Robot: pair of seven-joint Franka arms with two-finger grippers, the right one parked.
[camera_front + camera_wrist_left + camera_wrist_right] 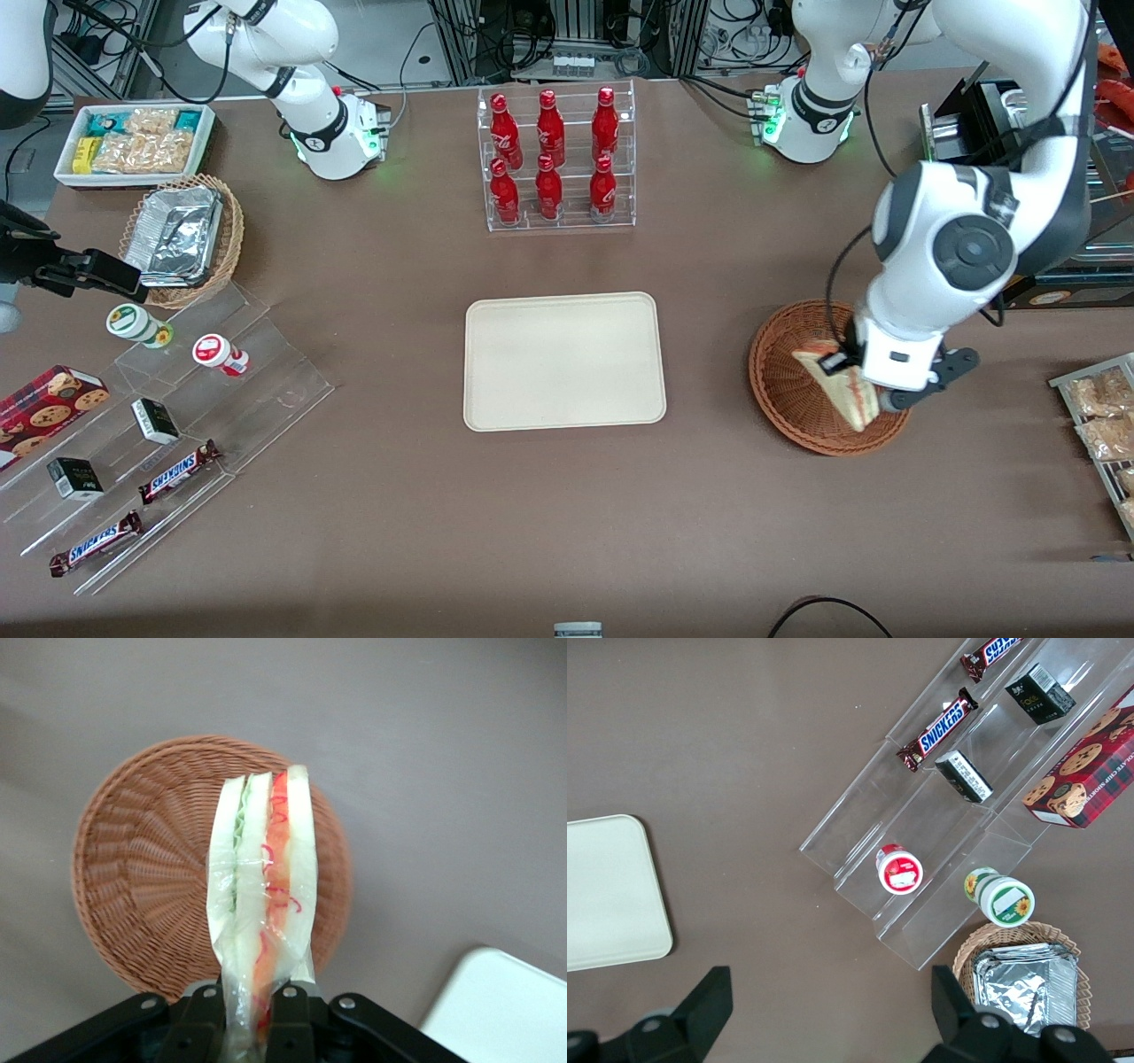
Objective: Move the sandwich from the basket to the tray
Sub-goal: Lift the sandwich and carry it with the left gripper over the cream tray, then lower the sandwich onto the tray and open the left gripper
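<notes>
The clear-wrapped sandwich [842, 383] [264, 895] hangs above the round reddish-brown wicker basket [791, 381] [142, 877], lifted off its floor, with red and green filling along its cut edge. My left gripper [852, 377] [246, 1014] is shut on one end of the sandwich, both fingers pressed against the wrap. The cream tray [564, 361] [500, 1010] lies flat in the middle of the table, toward the parked arm's end from the basket, with nothing on it.
A clear rack of red bottles [555, 158] stands farther from the front camera than the tray. Bagged snacks [1101, 415] lie at the working arm's table edge. A stepped acrylic shelf [159, 425] with snacks and a tan basket of foil trays [182, 237] sit toward the parked arm's end.
</notes>
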